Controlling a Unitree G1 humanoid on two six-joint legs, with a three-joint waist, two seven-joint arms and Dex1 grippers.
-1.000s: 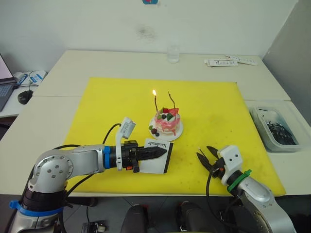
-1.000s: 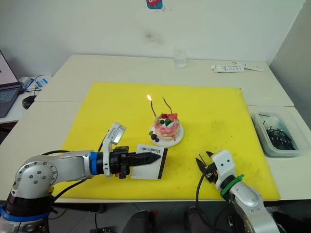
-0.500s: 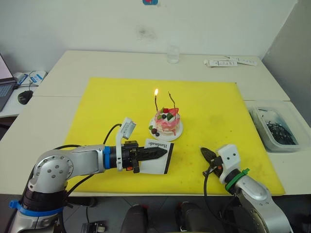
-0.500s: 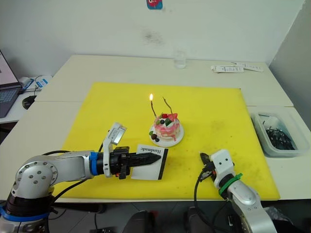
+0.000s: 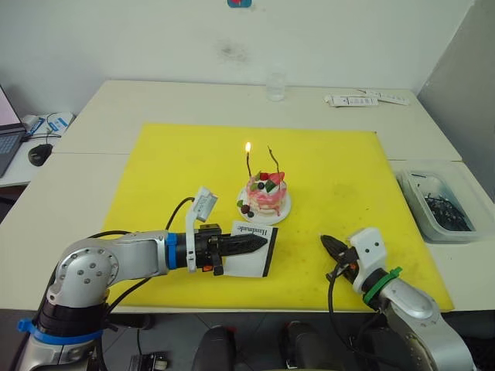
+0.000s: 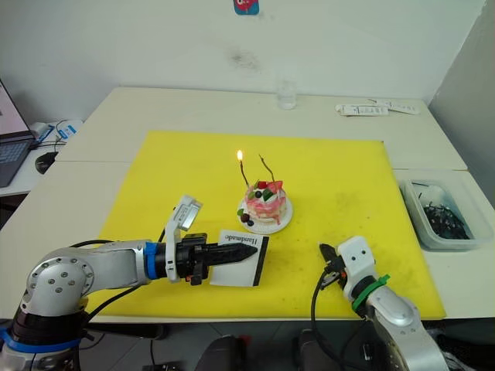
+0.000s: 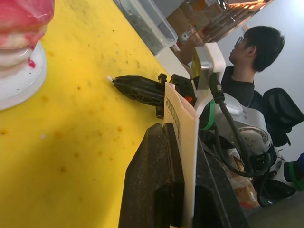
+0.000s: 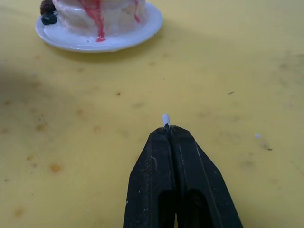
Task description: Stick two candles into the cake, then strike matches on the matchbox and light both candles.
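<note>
1. Yellow mat (image 5: pixel 332 166) covers the table in the left eye view. The cake (image 5: pixel 266 192) sits near its middle on a white plate. Two candles stand in it: the left candle (image 5: pixel 248 162) carries a flame, the right candle (image 5: pixel 274 160) is unlit.
2. Same view: the left gripper (image 5: pixel 259 243) is clamped on the matchbox (image 5: pixel 253 247), just in front of the cake, black strip on the side towards the right arm.
3. Right eye view: the right gripper (image 6: pixel 327 254) is low over the mat, well apart from the matchbox, right of it. A grey bin (image 6: pixel 442 215) sits off the mat's right edge.
4. Left wrist view: fingers pinch the matchbox edge-on; cake plate at the corner; the right gripper (image 7: pixel 116 81) lies beyond, a pale tip at its point. A person sits in the background.
5. Right wrist view: the right gripper (image 8: pixel 166 130) is closed, fingers pressed together on a match (image 8: pixel 165 118); only its whitish tip pokes out. The cake plate lies ahead.
6. Risks, as I judge them: so little match protrudes that a strike may scrape the fingers on the strip instead. A hard stroke could twist the box in its thin pinch. Reaching to the unlit candle passes near the flame and could knock either one.
</note>
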